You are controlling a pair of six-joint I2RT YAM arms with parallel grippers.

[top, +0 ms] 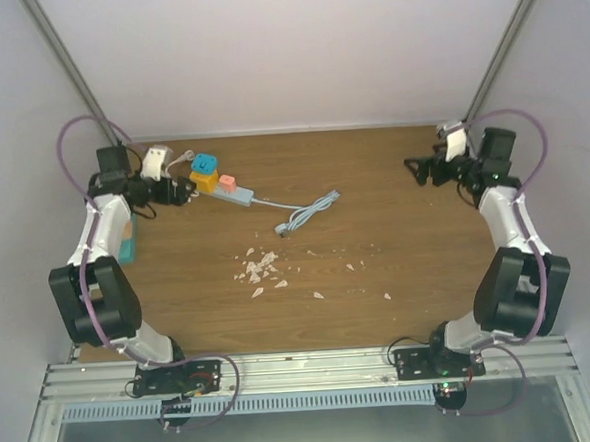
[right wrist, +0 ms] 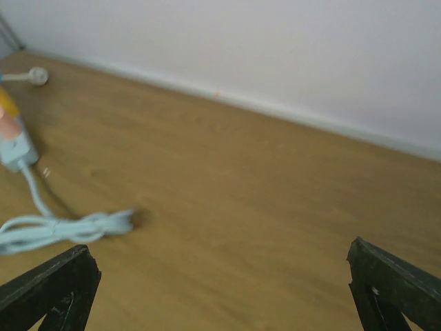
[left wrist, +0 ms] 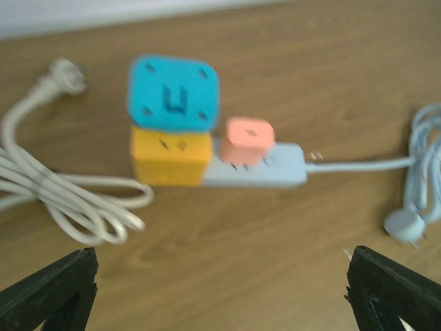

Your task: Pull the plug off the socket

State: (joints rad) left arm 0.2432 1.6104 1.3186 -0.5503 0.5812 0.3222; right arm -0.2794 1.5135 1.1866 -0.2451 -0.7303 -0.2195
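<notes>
The socket (top: 241, 195), a pale grey-blue power strip, lies at the back left of the table. A pink plug (top: 228, 183) sits in it, beside a yellow cube adapter (top: 204, 181) with a blue cube (top: 205, 164) on top. In the left wrist view the pink plug (left wrist: 249, 140) stands on the socket (left wrist: 262, 174). My left gripper (top: 187, 193) is open and empty just left of the cubes; its jaws (left wrist: 220, 265) stand wide apart short of the socket. My right gripper (top: 417, 170) is open and empty at the far right (right wrist: 220, 262).
The socket's pale cable bundle (top: 311, 212) lies to its right. A white cable coil (left wrist: 58, 196) with a plug (left wrist: 65, 74) lies left of the cubes. White crumbs (top: 262, 268) are scattered mid-table. A teal strip (top: 126, 247) lies by the left arm.
</notes>
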